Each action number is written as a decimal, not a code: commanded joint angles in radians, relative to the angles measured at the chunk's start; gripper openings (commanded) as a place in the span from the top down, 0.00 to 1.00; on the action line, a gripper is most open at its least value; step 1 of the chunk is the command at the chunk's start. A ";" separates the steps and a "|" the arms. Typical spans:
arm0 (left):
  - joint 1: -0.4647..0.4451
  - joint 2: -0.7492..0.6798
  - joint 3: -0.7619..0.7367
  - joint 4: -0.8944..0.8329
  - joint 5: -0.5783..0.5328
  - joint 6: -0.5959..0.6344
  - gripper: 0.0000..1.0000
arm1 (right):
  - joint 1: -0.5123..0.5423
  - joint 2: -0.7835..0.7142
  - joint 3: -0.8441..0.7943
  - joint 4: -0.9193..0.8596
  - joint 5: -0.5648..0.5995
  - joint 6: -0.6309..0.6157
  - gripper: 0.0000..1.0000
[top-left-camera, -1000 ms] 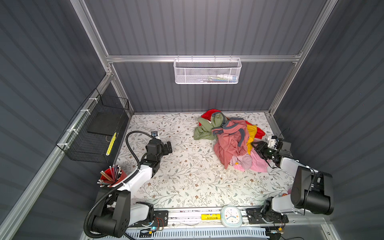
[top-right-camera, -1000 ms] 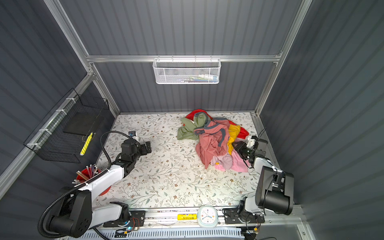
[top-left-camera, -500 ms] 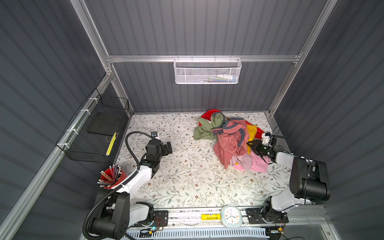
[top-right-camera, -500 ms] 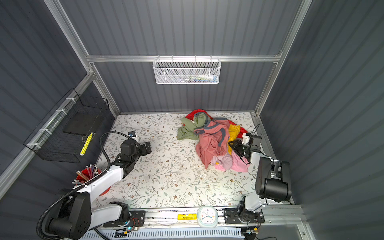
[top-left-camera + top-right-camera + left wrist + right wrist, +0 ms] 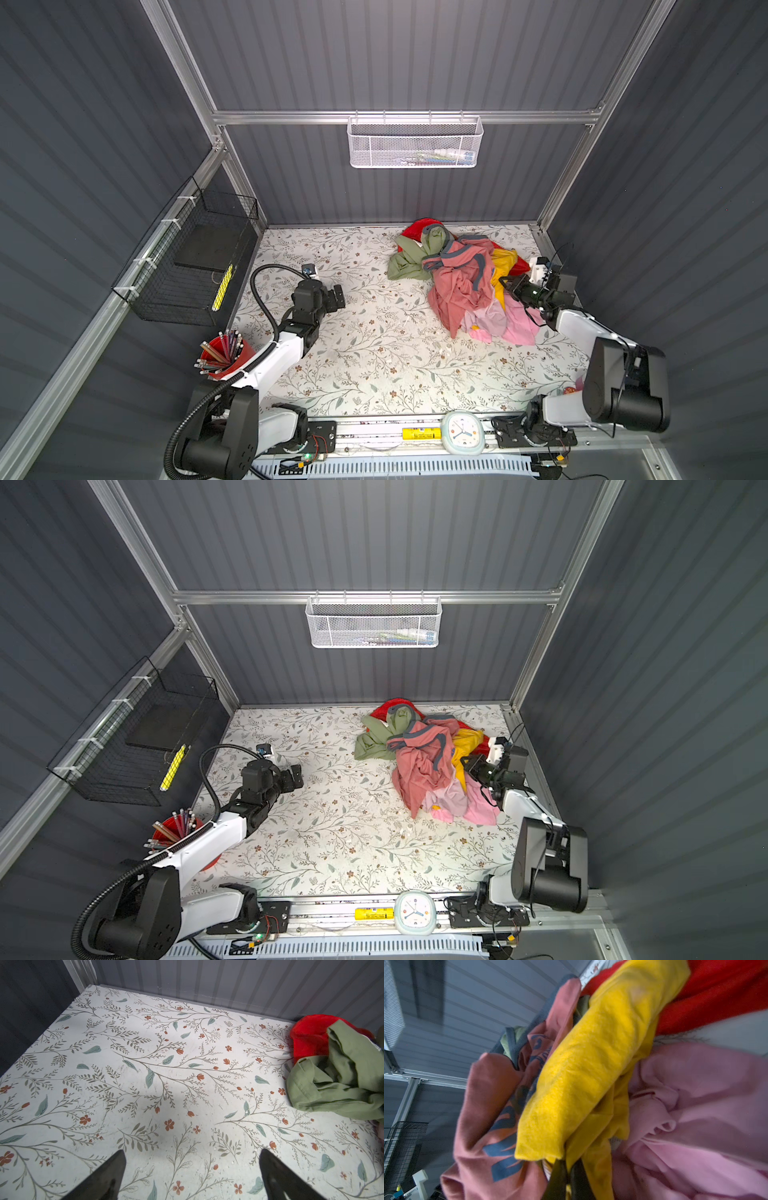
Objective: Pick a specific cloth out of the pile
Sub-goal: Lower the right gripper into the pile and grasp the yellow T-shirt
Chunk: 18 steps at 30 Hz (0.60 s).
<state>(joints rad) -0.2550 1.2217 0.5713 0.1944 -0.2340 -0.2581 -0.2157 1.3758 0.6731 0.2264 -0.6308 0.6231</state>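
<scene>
Right jaws newly clamped on yellow cloth [image 5: 581,1074]; left jaws unchanged

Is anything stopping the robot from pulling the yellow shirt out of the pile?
Nothing sits between the right gripper and the yellow shirt: its jaws are shut on a yellow fold. But the salmon shirt is bunched against one side, and the light pink cloth seems to cover its near part, so those may drag along.
</scene>
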 commanded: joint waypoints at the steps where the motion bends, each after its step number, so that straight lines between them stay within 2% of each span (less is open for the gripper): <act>1: -0.009 0.003 -0.004 -0.021 0.009 -0.002 0.00 | -0.004 -0.092 0.004 0.001 0.034 -0.013 1.00; 7: -0.015 0.035 0.011 -0.023 0.009 0.003 0.00 | -0.002 -0.196 0.048 -0.062 0.059 -0.025 1.00; 18: -0.044 0.074 0.036 -0.036 -0.010 0.011 0.00 | 0.032 -0.301 0.183 -0.177 0.079 -0.084 1.00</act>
<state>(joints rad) -0.2893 1.2839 0.5732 0.1905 -0.2352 -0.2565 -0.1928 1.1175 0.7872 0.0563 -0.5602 0.5777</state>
